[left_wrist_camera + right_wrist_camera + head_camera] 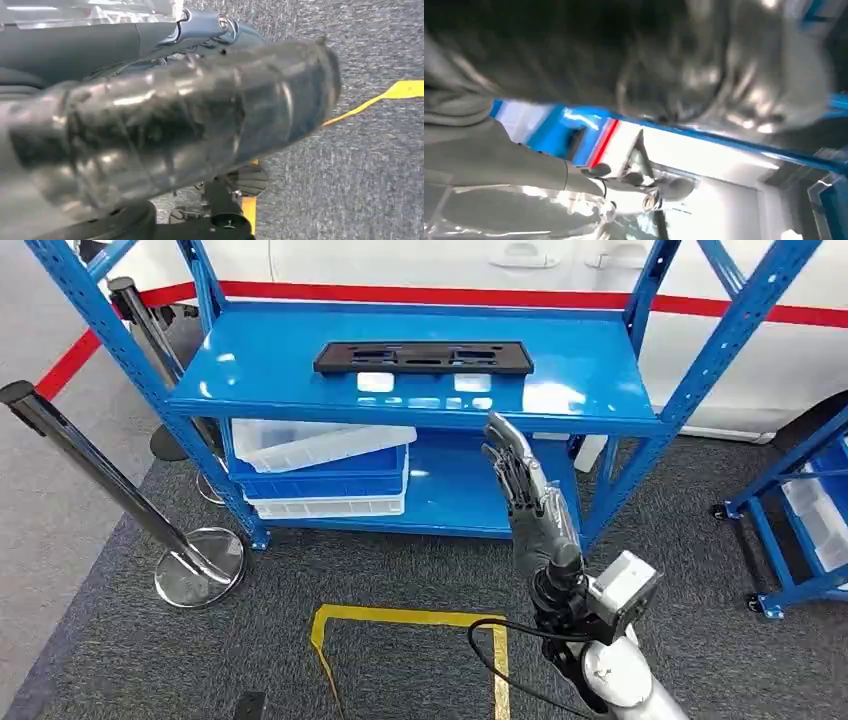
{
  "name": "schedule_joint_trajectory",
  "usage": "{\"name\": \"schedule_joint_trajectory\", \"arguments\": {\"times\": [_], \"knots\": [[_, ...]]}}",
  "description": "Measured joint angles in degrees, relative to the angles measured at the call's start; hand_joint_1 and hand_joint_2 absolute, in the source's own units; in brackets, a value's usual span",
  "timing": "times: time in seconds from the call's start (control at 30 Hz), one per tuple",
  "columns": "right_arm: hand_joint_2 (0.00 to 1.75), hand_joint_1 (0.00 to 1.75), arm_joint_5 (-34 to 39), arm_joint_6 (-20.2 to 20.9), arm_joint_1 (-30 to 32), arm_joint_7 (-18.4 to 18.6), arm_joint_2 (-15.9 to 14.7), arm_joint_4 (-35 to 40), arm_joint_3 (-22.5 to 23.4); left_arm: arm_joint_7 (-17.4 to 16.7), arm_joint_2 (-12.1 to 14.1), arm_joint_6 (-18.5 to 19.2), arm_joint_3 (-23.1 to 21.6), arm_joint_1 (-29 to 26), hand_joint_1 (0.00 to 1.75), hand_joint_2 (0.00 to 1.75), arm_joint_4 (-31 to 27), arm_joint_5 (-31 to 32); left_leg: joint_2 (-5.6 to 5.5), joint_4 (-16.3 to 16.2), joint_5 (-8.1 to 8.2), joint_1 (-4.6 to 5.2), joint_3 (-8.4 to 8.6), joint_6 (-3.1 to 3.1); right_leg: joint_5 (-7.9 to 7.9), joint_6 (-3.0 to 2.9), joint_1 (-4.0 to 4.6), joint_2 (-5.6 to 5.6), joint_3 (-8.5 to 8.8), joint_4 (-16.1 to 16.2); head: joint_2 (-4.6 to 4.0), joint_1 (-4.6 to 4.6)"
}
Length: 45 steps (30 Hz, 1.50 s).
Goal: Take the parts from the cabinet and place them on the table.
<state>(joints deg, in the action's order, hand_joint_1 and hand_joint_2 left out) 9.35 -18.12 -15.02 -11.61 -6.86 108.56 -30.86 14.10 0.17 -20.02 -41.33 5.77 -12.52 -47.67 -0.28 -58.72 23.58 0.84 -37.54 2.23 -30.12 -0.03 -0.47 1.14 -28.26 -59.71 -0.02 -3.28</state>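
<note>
The black part [423, 358] lies flat on the top shelf of the blue rack [260, 380], near the middle. It is a long, thin moulded strip with cut-out slots; it should be light, stiff and fairly smooth. Grip it along one long edge. Right of the rack's centre, the right hand [520, 480] is raised before the shelf edge, fingers extended, holding nothing. The left hand's [150, 130] state cannot be told.

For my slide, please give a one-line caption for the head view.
Right hand raised, empty, before the blue rack, below the black part on its top shelf.
</note>
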Motion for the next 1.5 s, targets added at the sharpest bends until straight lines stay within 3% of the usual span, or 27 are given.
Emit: {"name": "schedule_joint_trajectory", "arguments": {"times": [0.07, 0.13, 0.2, 0.23, 0.27, 0.3, 0.33, 0.4, 0.43, 0.53, 0.6, 0.63, 0.73, 0.77, 0.8, 0.9, 0.97, 1.0, 1.1, 1.13, 1.2, 1.23, 1.27, 1.33, 1.4, 1.47, 1.5], "knots": [[0.00, 0.00, 0.04, 0.00, -0.25, 0.00, 0.00, 0.11, 0.00, 0.00, -0.04, 0.02, -0.04, 0.35, 0.00, 0.00, 0.00, 0.11, -0.06, 0.95, 0.44, -0.29, 2.13, 0.65, 0.44, 0.37, -0.11, -0.40, -0.73, -2.26, 0.00, 0.09], [0.00, 0.00, 0.09, 0.02, -0.36, 0.02, 0.00, 0.09, -0.02, 0.00, 0.00, 0.04, -0.26, 0.58, 0.00, 0.00, 0.00, 0.22, -0.08, 1.27, 1.36, -0.33, 3.44, 1.43, 0.28, 0.79, -0.05, -0.56, -4.91, -9.41, 0.00, 0.20], [0.00, 0.00, 0.17, 0.09, -0.15, 0.13, -0.02, -0.04, -0.02, -0.04, 0.09, 0.04, -0.28, 0.60, 0.00, 0.00, 0.00, 0.22, -0.11, 1.27, 2.48, -0.31, 4.51, 1.46, -3.75, 1.08, -0.22, -0.57, -9.96, -15.26, 0.00, 0.13], [0.00, 0.00, 0.17, 0.13, -0.08, 0.22, -0.02, -0.13, -0.02, -0.11, 0.09, 0.04, -0.33, 0.54, 0.00, 0.00, 0.00, 0.22, -0.17, 1.27, 3.07, -0.31, 5.19, 1.45, -5.52, 1.27, -0.22, -0.57, -11.66, -16.31, 0.00, 0.17], [0.00, 0.00, 0.20, 0.15, -0.08, 0.39, -0.04, -0.22, -0.02, -0.15, 0.09, 0.08, -0.37, 0.46, 0.00, 0.00, 0.00, 0.24, -0.27, 1.26, 3.72, -0.32, 6.08, 1.40, -5.74, 1.30, -0.21, -0.57, -12.52, -15.56, 0.00, 0.20], [0.00, 0.00, 0.24, 0.15, -0.08, 0.46, -0.11, -0.33, -0.02, -0.20, 0.07, 0.09, -0.39, 0.40, 0.00, 0.00, 0.00, 0.31, -0.37, 1.26, 4.44, -0.34, 7.09, 1.32, -4.30, 1.16, -0.21, -0.57, -12.43, -13.03, 0.02, 0.20], [0.00, 0.00, 0.26, 0.31, -0.09, 0.48, -0.11, -0.44, -0.02, -0.20, -0.04, 0.09, -0.42, 0.38, 0.00, 0.00, 0.00, 0.33, -0.45, 1.26, 5.17, -0.36, 8.20, 1.16, -1.27, 0.92, -0.20, -0.58, -11.62, -9.02, 0.00, 0.17], [0.00, 0.00, 0.26, 0.46, -0.09, 0.50, -0.13, -0.57, -0.02, -0.28, -0.17, 0.09, -0.48, 0.28, 0.00, 0.00, 0.00, 0.39, -0.50, 1.29, 6.65, -0.34, 9.03, 0.59, 8.56, 0.49, -0.10, -0.67, -10.33, -0.79, 0.00, 0.24], [0.00, 0.00, 0.26, 0.48, -0.22, 0.52, -0.15, -0.74, -0.04, -0.44, -0.17, 0.07, -0.68, 0.55, 0.00, 0.00, 0.00, 0.46, -0.77, 0.72, 7.23, -0.20, 9.59, 0.11, 7.34, 0.18, 0.39, -0.70, -10.86, -0.34, 0.02, 0.04], [0.00, 0.00, 0.26, 0.92, -0.40, 0.72, -0.20, -0.83, -0.09, -0.68, -0.17, 0.02, -0.74, 0.81, 0.00, 0.00, 0.00, 0.48, -0.67, 0.69, 7.38, -0.24, 9.94, -0.78, 7.58, -0.95, 0.44, -0.48, -10.05, -0.15, 0.00, 0.03], [0.00, 0.00, 0.24, 1.00, -0.61, 0.74, -0.13, -0.85, -0.09, -0.74, -0.11, -0.04, -0.81, 0.97, 0.00, 0.00, 0.00, 0.57, -0.46, -2.20, 7.62, -0.38, 8.71, -1.25, 7.30, -1.72, 0.07, -0.57, -8.67, 0.48, 0.00, 0.02], [0.00, 0.00, 0.24, 1.12, -0.79, 0.83, -0.13, -0.85, -0.09, -0.81, -0.17, -0.05, -0.87, 1.13, 0.00, 0.00, 0.00, 0.61, -0.29, -5.56, 8.39, -0.48, 6.68, -1.62, 7.06, -2.07, 0.01, -0.68, -8.35, 0.53, 0.00, -0.53], [0.00, 0.00, 0.33, 1.49, -0.88, 1.25, -0.13, -1.14, -0.18, -1.05, -0.24, -0.04, -0.94, 1.13, 0.00, 0.00, 0.00, 0.85, -0.15, -15.61, 13.44, -1.10, -0.65, -2.69, 5.97, -2.16, 0.05, -0.72, -7.40, 0.53, 0.00, -0.44], [0.00, 0.00, 0.74, 1.77, -0.88, 1.40, -0.13, -1.31, -0.24, -1.09, -0.26, -0.07, -0.98, 1.10, 0.00, 0.00, 0.00, 0.87, -0.13, -15.86, 13.01, -1.19, -1.60, -2.85, 5.65, -2.12, 0.04, -0.67, -7.03, 0.53, 0.00, -0.48], [0.00, 0.00, 1.09, 2.12, -0.88, 1.51, -0.13, -1.47, -0.33, -1.18, -0.26, -0.07, -0.98, 1.01, 0.00, 0.00, 0.00, 0.87, -0.12, -13.62, 10.71, -1.30, -1.47, -2.94, 5.28, -2.08, 0.03, -0.56, -6.46, 0.53, 0.00, -0.48], [0.00, 0.00, 1.81, 2.88, -1.04, 1.66, -0.13, -1.75, -0.46, -1.27, -0.26, -0.07, -1.07, 1.22, 0.00, 0.00, 0.00, 1.11, -0.07, 0.06, 1.29, -1.33, 2.76, -2.16, 4.25, -1.54, 0.03, -0.51, -4.91, 0.54, 0.00, -0.48], [0.00, 0.00, 2.36, 3.39, -1.34, 1.66, -0.13, -2.03, -0.52, -1.46, -0.26, -0.11, -1.33, 1.52, 0.00, 0.00, 0.00, 1.42, -0.08, 0.14, 4.73, -0.68, 2.56, -1.55, 3.93, -0.88, 0.09, -0.50, -4.84, 0.60, 0.02, -0.46], [0.00, 0.00, 2.56, 3.63, -1.40, 1.66, -0.13, -2.14, -0.59, -1.60, -0.26, -0.11, -1.38, 1.46, 0.00, 0.00, 0.00, 1.46, -0.09, 0.27, 2.94, -0.58, 2.96, -1.13, 3.66, -0.41, 0.04, -0.48, -4.70, 0.62, 0.00, -0.42], [0.00, 0.00, 3.70, 4.88, -1.74, 1.64, -0.15, -2.23, -0.63, -1.77, -0.37, -0.15, -1.44, 1.46, 0.00, 0.00, 0.00, 1.49, 0.07, 1.26, 1.84, -1.19, 3.96, -0.12, 2.85, 0.60, -0.02, -0.68, -4.33, 0.10, 0.02, -0.39], [0.00, 0.00, 4.21, 5.31, -1.95, 1.62, -0.15, -2.27, -0.63, -1.79, -0.39, -0.13, -1.55, 1.61, 0.00, 0.00, 0.00, 1.57, 0.09, 1.46, 1.94, -1.13, 4.20, 0.09, 1.53, 0.75, 0.15, -0.72, -5.18, -1.83, 0.00, -0.32], [0.00, 0.00, 5.18, 6.08, -2.16, 1.57, -0.15, -2.47, -0.66, -1.81, -0.33, -0.13, -1.97, 1.80, 0.00, 0.00, 0.00, 1.62, 0.15, 1.44, 2.18, -1.04, 4.34, 0.65, -2.80, 0.96, -0.01, -0.74, -9.87, -10.98, 0.00, -0.15], [0.00, 0.00, 5.44, 6.32, -2.16, 1.57, -0.15, -2.60, -0.68, -1.86, -0.33, -0.13, -2.10, 1.88, 0.00, 0.00, 0.00, 1.62, 0.14, 1.42, 2.34, -0.95, 4.37, 0.77, -4.07, 1.09, -0.10, -0.75, -12.17, -14.94, 0.00, -0.15], [0.00, 0.00, 5.60, 6.43, -2.17, 1.57, -0.15, -2.75, -0.70, -1.99, -0.33, -0.13, -2.16, 1.91, 0.00, 0.00, 0.00, 1.64, 0.07, 1.32, 2.52, -0.93, 4.43, 0.79, -4.04, 1.18, -0.12, -0.75, -13.72, -17.07, 0.02, -0.15], [0.00, 0.00, 5.70, 6.95, -2.25, 1.57, -0.15, -2.95, -0.74, -2.30, -0.35, -0.02, -2.30, 1.85, 0.00, 0.00, 0.00, 1.95, -0.15, 1.21, 3.04, -0.93, 5.01, 0.64, -0.09, 1.10, -0.12, -0.76, -12.58, -13.21, 0.00, -0.11], [0.00, 0.00, 5.70, 7.21, -2.70, 1.57, -0.15, -3.08, -0.83, -2.43, -0.42, 0.00, -2.32, 1.90, 0.00, 0.00, 0.00, 2.08, -0.22, 1.02, 3.81, -0.93, 5.92, 0.37, 5.70, 0.71, -0.09, -0.78, -8.25, -3.27, 0.00, -0.11], [0.00, 0.00, 5.73, 7.39, -3.33, 1.55, -0.15, -3.30, -1.05, -2.42, -0.39, -0.02, -2.47, 2.17, 0.00, 0.00, 0.00, 2.10, -0.24, 0.41, 4.52, -0.50, 5.67, -0.33, 5.01, 0.27, 0.22, -0.79, -6.40, 0.56, 0.02, -0.18], [0.00, 0.00, 5.73, 7.56, -3.38, 1.55, -0.13, -3.37, -1.07, -2.40, -0.39, -0.04, -2.49, 2.30, 0.00, 0.00, 0.00, 2.14, -0.25, 0.73, 4.37, -0.60, 5.49, -0.59, 4.98, 0.01, 0.20, -0.74, -6.75, 0.11, 0.00, -0.28]]}}
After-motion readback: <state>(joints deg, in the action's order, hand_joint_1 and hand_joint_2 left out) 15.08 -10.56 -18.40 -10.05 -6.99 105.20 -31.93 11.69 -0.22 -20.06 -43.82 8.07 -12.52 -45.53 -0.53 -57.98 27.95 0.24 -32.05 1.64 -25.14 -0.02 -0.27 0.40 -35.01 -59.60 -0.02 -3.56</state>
